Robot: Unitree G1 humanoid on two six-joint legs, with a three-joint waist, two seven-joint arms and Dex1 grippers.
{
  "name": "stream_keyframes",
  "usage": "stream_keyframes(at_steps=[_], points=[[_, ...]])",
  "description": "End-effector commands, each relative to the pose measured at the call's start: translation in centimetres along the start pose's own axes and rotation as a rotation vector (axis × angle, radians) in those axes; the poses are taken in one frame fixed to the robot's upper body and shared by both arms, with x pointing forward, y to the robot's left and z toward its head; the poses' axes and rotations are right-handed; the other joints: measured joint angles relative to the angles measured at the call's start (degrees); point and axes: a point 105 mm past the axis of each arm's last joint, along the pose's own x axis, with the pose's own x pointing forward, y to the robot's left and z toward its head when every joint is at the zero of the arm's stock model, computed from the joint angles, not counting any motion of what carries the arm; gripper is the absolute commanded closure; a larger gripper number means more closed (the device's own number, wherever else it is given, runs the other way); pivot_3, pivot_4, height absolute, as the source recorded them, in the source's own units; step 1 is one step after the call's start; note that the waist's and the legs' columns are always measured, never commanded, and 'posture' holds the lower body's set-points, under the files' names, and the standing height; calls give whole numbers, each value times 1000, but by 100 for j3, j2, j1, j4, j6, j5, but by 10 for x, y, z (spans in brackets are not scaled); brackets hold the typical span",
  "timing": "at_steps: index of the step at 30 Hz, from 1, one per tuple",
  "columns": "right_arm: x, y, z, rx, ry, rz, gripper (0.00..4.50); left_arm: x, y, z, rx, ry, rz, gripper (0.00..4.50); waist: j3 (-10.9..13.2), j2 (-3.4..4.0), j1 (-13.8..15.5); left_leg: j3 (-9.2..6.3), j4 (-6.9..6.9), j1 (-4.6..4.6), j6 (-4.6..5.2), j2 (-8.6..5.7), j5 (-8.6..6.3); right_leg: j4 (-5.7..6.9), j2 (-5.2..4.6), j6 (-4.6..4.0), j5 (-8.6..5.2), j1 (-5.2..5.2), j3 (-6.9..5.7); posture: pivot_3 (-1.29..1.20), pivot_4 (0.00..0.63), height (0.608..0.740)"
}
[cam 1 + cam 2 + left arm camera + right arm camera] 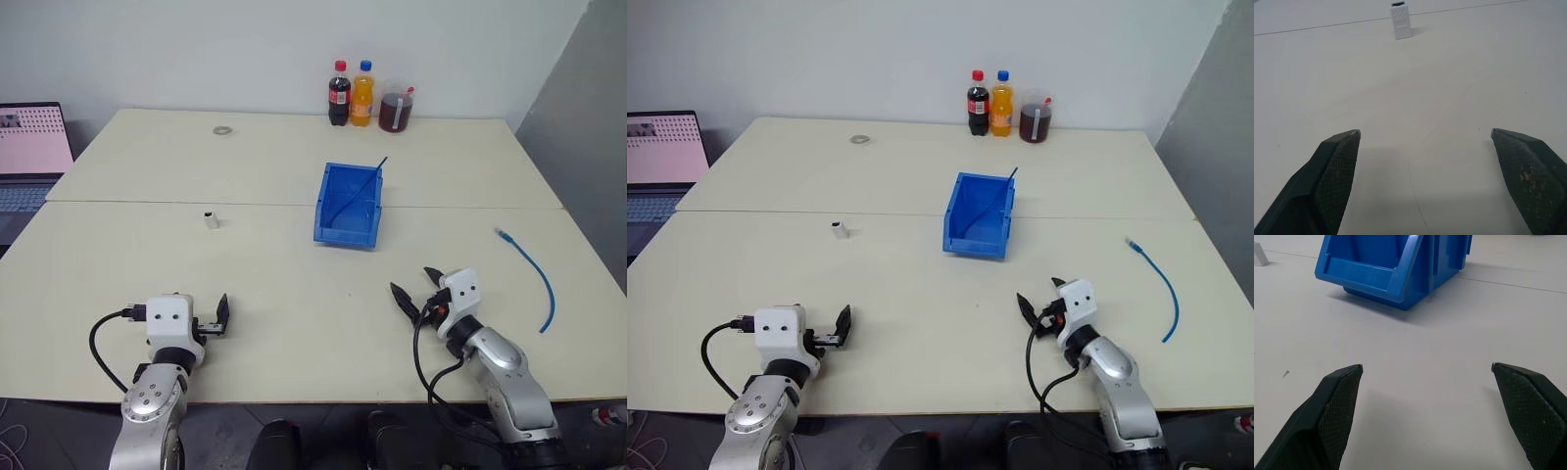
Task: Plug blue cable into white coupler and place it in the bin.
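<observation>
Presently, the blue cable (pixel 537 277) lies in a loose curve on the right side of the desk (pixel 294 313), one clear plug toward the far end, well apart from everything else. The white coupler (pixel 210 219) stands upright on the left half of the desk, just this side of the seam between the two desk tops. The bin (pixel 349 206) sits near the middle, its lowered lip facing the robot; a thin darker blue cable (pixel 364 186) leans inside it, poking over the far right corner. Left gripper (pixel 1425 134): fingers spread wide, empty, low over the near edge, pointing toward the coupler. Right gripper (pixel 1426 367): fingers spread wide, empty, aimed at the bin. Far edge: a cola bottle (pixel 339 94), an orange soda bottle (pixel 363 94), a jug of dark liquid (pixel 396 109); a small ring (pixel 222 129) lies left of them. A laptop (pixel 32 157) stands off the left side.
</observation>
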Motion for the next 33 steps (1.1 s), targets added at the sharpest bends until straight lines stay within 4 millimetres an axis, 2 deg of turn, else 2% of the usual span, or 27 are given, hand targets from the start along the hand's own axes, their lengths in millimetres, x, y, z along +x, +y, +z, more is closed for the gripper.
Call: stream_keyframes(at_steps=[1, 19, 22, 26, 30, 33], points=[[1, 0, 12, -23, -49, 12, 18, -3, 0, 20, 38, -83, -2, 0, 0, 0, 0, 1, 0, 0, 0, 0, 0, 0, 0, 0, 0, 0, 1, 0, 150, 740], [2, 2, 12, -35, -51, 19, 18, -2, 0, 21, 50, -81, -15, 0, 0, 0, 0, 0, 0, 0, 0, 0, 0, 0, 0, 0, 0, 0, 0, 0, 150, 740], [1, 1, 13, -47, -54, 14, 18, -5, -14, 21, 64, -89, -108, 0, 0, 0, -1, 1, 0, 0, 0, 0, 0, 0, 0, 0, 0, 0, 0, 0, 150, 740], [-4, -5, 14, -61, -60, -22, 18, -7, -21, 20, 31, -86, -167, 0, 0, 0, 0, 0, 0, 0, 0, 0, 0, 0, -1, -1, -1, 0, 0, 0, 150, 740], [-11, -8, 17, -76, -73, -42, 18, -14, -53, 31, -1, -118, -451, 0, 0, 0, -1, 0, 0, 0, 0, 0, 0, 0, -1, -3, -2, -1, -1, 0, 150, 740], [-19, -19, 28, -38, -102, -77, 18, -14, -72, 44, 77, -145, -631, 0, 3, 5, 0, 0, -1, -2, 0, 0, 0, 0, -1, -6, -3, -4, 0, 0, 150, 740]])
